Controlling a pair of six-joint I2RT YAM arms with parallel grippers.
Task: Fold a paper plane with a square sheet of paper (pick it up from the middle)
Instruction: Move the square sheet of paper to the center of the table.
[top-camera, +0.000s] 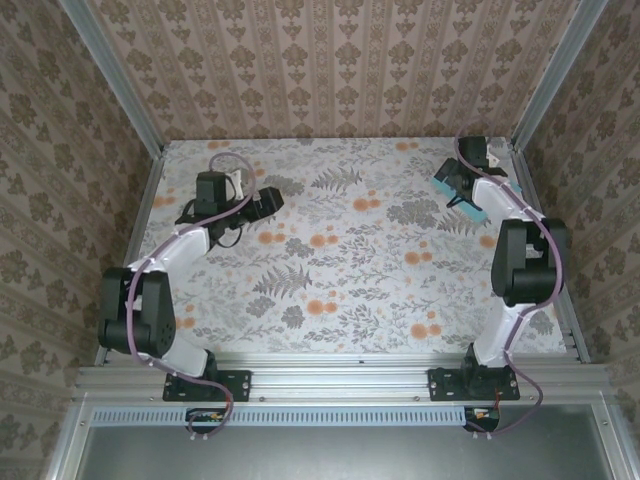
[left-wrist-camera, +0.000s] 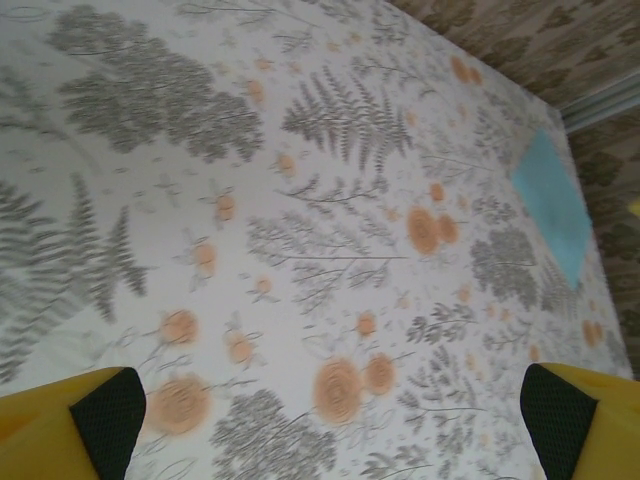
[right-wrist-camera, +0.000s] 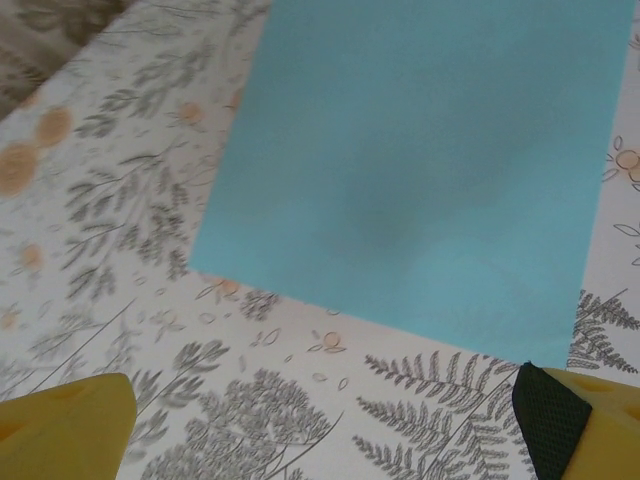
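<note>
A: Grey ferns and orange blooms all over the table, spread wide beneath both arms.

B: And the left claw?

A: Low over the print, spread wide, gripping nothing. Yellow fingers with black pads at the two bottom corners of the left wrist view, bare table between them.

B: The right claw?

A: Spread just as wide and empty too, hanging just above the square sheet of paper.

B: Lying how?

A: Flat on the table, turquoise side up, unfolded. Directly below and ahead of the right claw, near edge just beyond the fingertips, one corner almost at the right-hand pad. Not touching.

B: And measured from the left claw?

A: Well apart, far ahead and off to its right, close to the table's edge and the wall.

B: From overhead?

A: Mostly hidden beneath the right claw, slivers of turquoise peeking out on either side.
</note>
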